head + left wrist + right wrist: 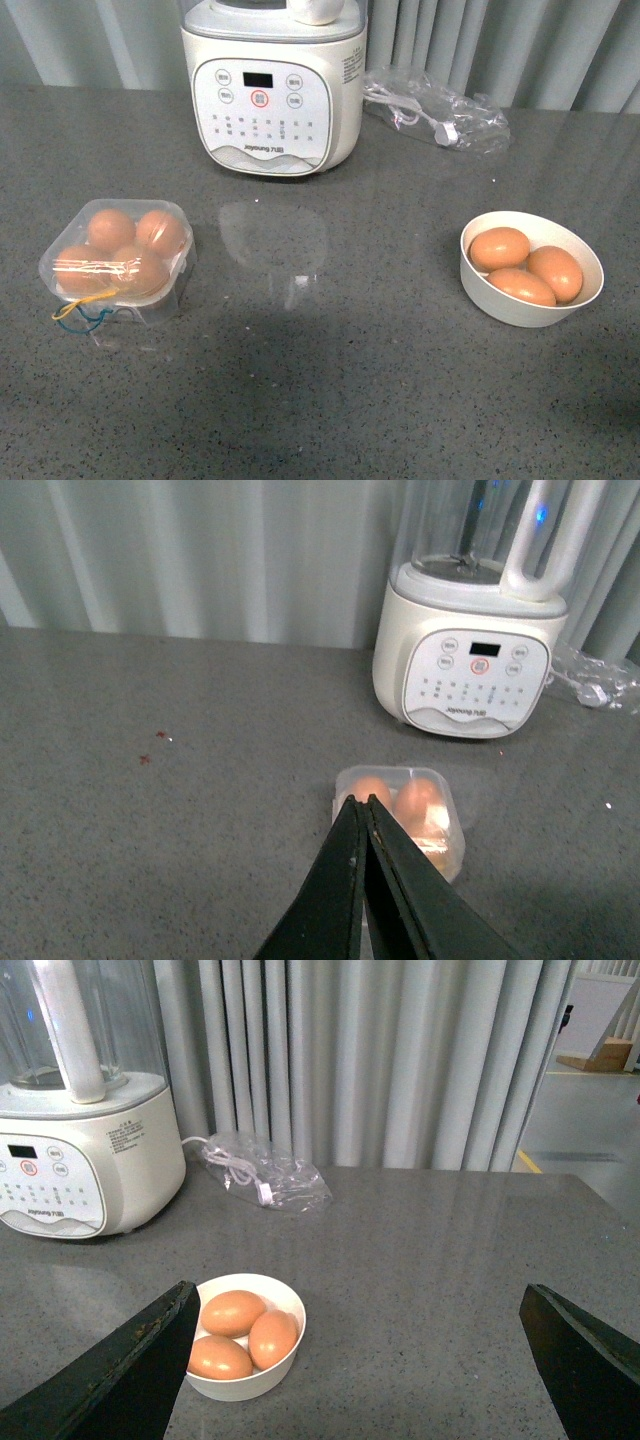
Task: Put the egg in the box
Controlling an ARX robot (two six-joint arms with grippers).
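Observation:
The clear plastic box (120, 262) sits at the table's left with its lid down over several orange-brown eggs; yellow and blue strings (82, 312) hang at its near edge. It also shows in the left wrist view (405, 815), just beyond my left gripper (362, 802), which is shut and empty. Three more eggs (525, 267) lie in a round white bowl (500, 300) at the right, also seen in the right wrist view (240, 1332). My right gripper (360, 1305) is wide open and empty, the bowl (245, 1385) near one finger. No gripper shows in the front view.
A white Joyoung blender (272, 90) stands at the back centre. A clear plastic bag with a white cable (435, 118) lies behind the bowl. Grey curtains hang behind the grey speckled table (330, 380).

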